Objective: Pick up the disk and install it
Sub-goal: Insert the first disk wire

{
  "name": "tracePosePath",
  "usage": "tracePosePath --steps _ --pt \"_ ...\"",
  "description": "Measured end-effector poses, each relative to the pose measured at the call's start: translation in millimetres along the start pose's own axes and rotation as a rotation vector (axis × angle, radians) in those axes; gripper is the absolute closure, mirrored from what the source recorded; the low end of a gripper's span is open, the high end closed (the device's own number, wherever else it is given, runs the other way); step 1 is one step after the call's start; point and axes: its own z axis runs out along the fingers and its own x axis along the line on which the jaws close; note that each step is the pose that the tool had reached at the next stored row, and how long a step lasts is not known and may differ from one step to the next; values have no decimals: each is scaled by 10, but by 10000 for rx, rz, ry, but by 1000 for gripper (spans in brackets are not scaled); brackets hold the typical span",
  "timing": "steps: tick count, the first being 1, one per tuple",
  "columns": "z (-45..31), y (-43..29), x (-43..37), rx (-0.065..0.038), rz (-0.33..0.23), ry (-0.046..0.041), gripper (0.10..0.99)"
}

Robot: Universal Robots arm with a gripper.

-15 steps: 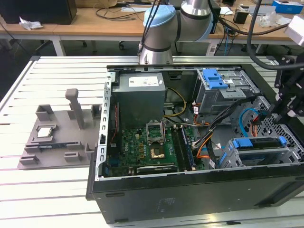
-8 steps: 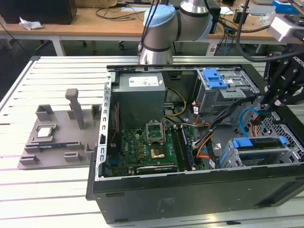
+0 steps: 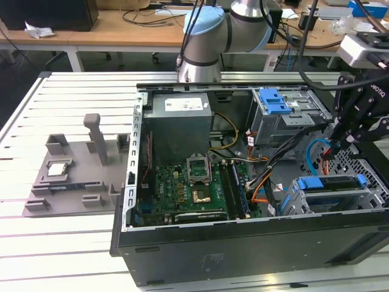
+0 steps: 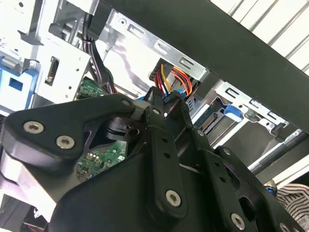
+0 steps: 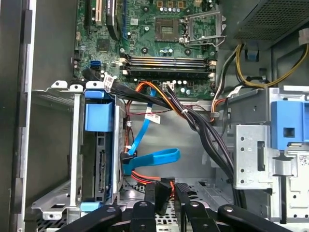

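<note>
Slatted table [image 3: 73, 243] bears one open case [image 3: 243, 243].

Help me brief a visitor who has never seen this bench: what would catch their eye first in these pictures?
First, the open computer case on the slatted table, its green motherboard exposed. Next, the black gripper at the exterior view's right, reaching into the case beside the drive cage, where the disk with blue rails sits in its bay. In the first wrist view, a bright blue data cable and orange wires curl across the case floor beside that bay.
</note>
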Motion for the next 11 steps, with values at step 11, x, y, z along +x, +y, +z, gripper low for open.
tracePosePath --steps 11 --pt "1 -1 0 -3 30 45 925"
